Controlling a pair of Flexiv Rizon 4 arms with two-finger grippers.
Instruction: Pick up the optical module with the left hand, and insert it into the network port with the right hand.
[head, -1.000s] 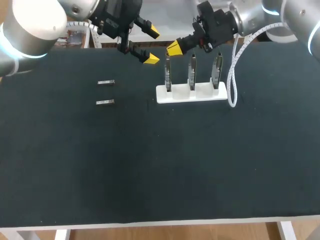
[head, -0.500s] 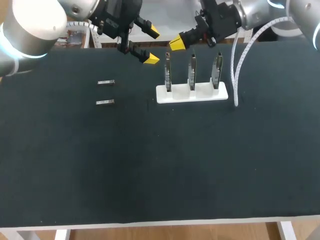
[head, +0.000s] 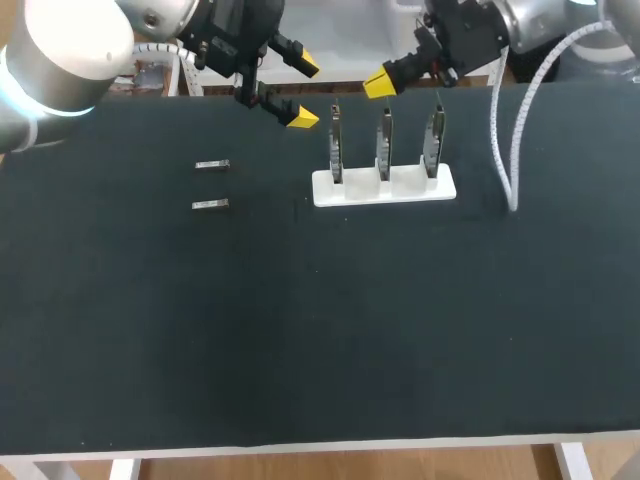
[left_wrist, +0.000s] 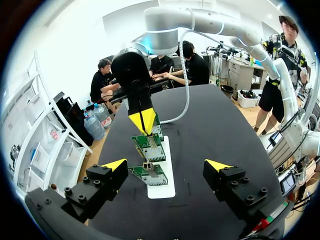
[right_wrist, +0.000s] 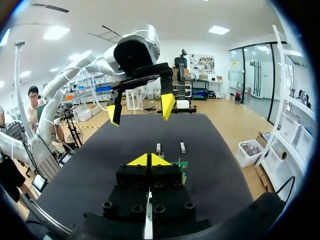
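Optical module (head: 211, 165), one of two alike, lies off to the left arm's side of that arm's fingers (head: 303, 118) and nearer the front edge, so I judge the reach goes down and outward, away from the white stand (head: 384, 187).

Black counter (head: 300, 330) carries everything, flat and matte, with open room round the small parts. Left arm (head: 70, 60) comes in from the far left corner. The left gripper (head: 304, 92) hangs above the far edge, its fingers wide apart with nothing between them. Right arm (head: 560, 20) enters from the far right. The right gripper (head: 378, 83) hovers by the tops of the boards (head: 384, 140), clear of them, with its fingers together on nothing, and a white cable (head: 515, 150) droops beside it.

Three boards stand upright in a row on the stand; the network port is too small to make out.

Smallest are the first module and the second module (head: 210, 204), which lie parallel and apart, long axes running across the counter. The left arm is plainly the nearer one
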